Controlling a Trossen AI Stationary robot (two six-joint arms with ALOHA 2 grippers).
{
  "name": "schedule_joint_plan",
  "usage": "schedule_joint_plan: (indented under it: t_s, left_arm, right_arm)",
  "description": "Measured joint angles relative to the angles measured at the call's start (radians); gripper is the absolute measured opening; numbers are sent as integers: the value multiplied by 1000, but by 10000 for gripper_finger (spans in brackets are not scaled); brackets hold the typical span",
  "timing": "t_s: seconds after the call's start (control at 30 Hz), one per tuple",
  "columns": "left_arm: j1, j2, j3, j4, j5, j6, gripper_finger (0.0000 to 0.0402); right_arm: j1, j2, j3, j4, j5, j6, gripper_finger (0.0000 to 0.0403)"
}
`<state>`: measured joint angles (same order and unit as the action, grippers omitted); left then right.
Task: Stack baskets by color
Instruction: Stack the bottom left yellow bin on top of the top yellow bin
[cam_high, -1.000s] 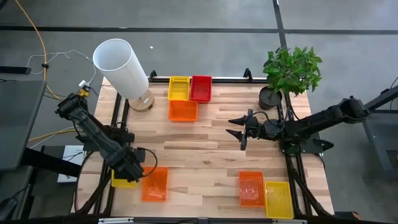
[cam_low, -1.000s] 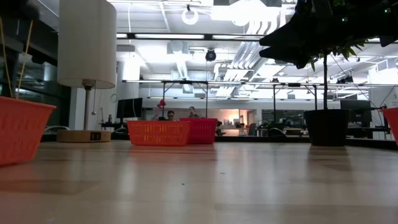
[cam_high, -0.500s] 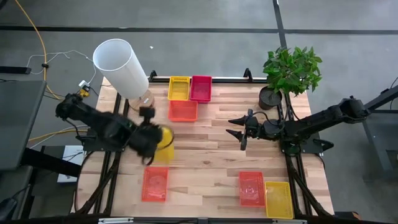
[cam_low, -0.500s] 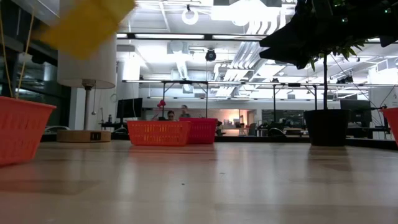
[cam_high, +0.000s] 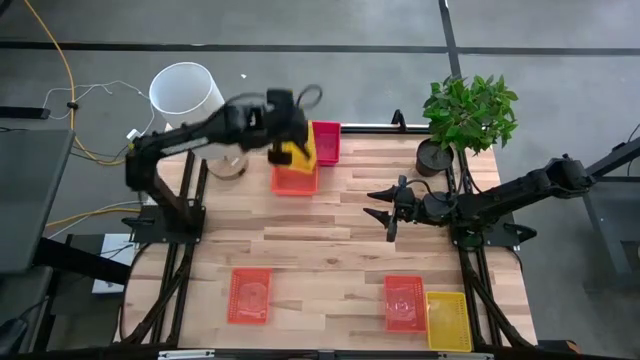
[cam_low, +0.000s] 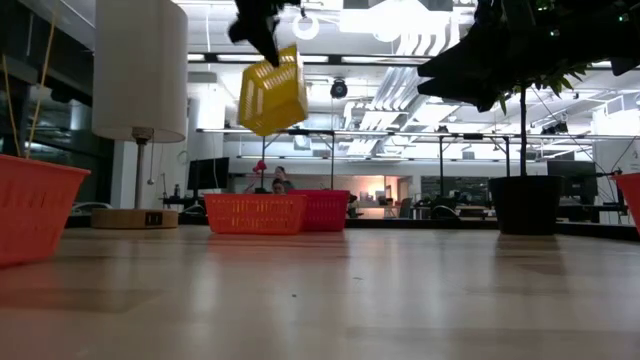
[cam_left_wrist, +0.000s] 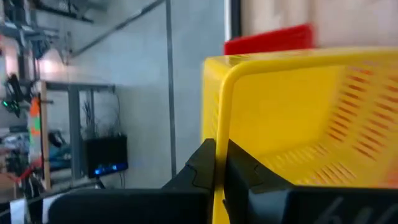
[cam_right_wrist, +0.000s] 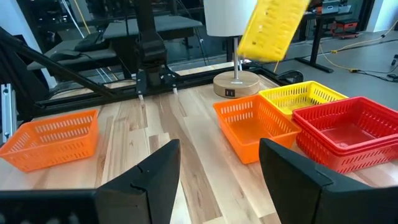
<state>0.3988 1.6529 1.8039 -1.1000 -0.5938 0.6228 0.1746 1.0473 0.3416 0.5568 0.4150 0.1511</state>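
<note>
High view: the left gripper (cam_high: 283, 128) hangs beside the white cylinder (cam_high: 186, 92), clamped on a yellow basket (cam_high: 298, 152) held in the air over the far group of baskets; the right gripper (cam_high: 386, 213) waits near the potted plant (cam_high: 468, 112), fingers spread, holding nothing.
Low view: the yellow basket (cam_low: 272, 91) hangs tilted, well above the orange basket (cam_low: 255, 212) and red basket (cam_low: 325, 209).
Left wrist view: fingers (cam_left_wrist: 205, 165) pinch the basket's rim (cam_left_wrist: 219, 118).
Right wrist view: a yellow basket on the table (cam_right_wrist: 301, 96) sits just beside the orange one
</note>
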Motion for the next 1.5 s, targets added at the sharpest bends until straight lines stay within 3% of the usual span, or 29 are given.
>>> schedule_joint_plan:
  t_s: [0.23, 0.53, 0.87, 1.5]
  left_arm:
    - [195, 157, 85, 1, 22, 92, 0]
    - [306, 284, 86, 7, 53, 173, 0]
    - [349, 345, 86, 9, 173, 237, 0]
    - [359, 368, 85, -5, 270, 298, 0]
  right_arm:
    - [0, 0, 0, -1, -4, 25, 206]
    - [0, 0, 0, -23, -5, 27, 206]
    - [0, 0, 0, -48, -5, 32, 206]
    - [0, 0, 0, -61, -6, 32, 206]
